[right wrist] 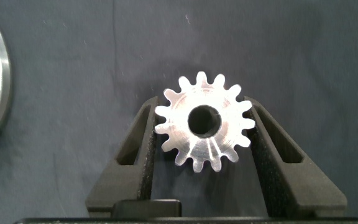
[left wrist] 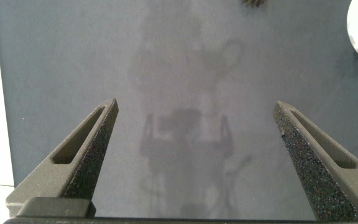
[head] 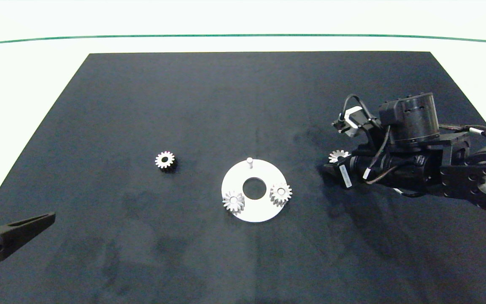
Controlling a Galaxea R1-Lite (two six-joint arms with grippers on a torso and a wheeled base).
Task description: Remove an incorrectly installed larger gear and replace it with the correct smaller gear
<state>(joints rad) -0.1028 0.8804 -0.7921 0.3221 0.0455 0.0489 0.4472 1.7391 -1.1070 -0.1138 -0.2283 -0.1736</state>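
Observation:
The larger gear (right wrist: 204, 121), silver with pointed teeth, sits between the fingers of my right gripper (right wrist: 202, 106), which is opening around it. In the head view this gear (head: 338, 156) is to the right of the white disc plate (head: 264, 211) and mostly hidden by the right gripper (head: 336, 164). The plate's upright peg (head: 249, 161) is bare. The smaller gear (head: 165, 160), dark-sided with stubby teeth, lies flat on the mat left of the plate. My left gripper (left wrist: 197, 112) is open and empty at the mat's near left corner.
Two all-silver gears (head: 233, 201) (head: 281, 194) sit on the plate beside its round centre hole (head: 254, 188). A black mat (head: 243, 105) covers the white table. The right arm's bulk (head: 428, 160) lies over the mat's right side.

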